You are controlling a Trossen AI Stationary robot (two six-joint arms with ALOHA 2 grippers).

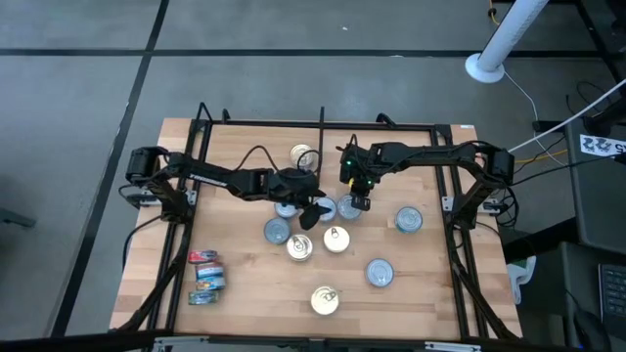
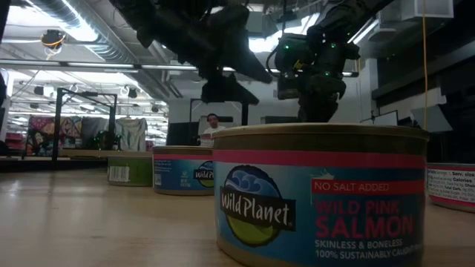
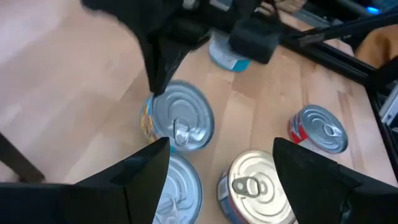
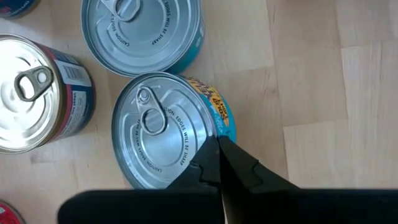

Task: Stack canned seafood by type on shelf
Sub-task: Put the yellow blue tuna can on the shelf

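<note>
Wooden and pale, the shelf (image 1: 245,284) is the biggest thing here. It is a wide board with a thin black frame around it and a short black bar at the back edge.

Next come the two dark arms. They reach in from each side and meet near the middle of the board. The left gripper (image 1: 315,212) hangs over a bunch of tins with its two fingers (image 3: 140,171) spread wide. It holds nothing. The right gripper (image 1: 360,202) is just beside it. Its fingers are pressed tight together and grip nothing. Their tip (image 4: 219,163) sits right at the rim of a silver tin with a blue and yellow side (image 4: 166,134); I cannot tell if it is touching.

The canned seafood is spread over the board. Several round tins sit close together in the middle, under and around the two grippers. A gold-topped tin (image 1: 305,156) sits alone near the back. Two silver-blue tins (image 1: 408,220) (image 1: 380,273) sit well apart on the right side. Another gold-topped tin (image 1: 325,300) sits near the front. A few tins with red and blue labels (image 1: 205,278) lie in a short line at the front left. In the low view, a salmon tin (image 2: 319,194) stands very close to the camera.

Far off in the room, a person (image 2: 212,126) can be seen.
</note>
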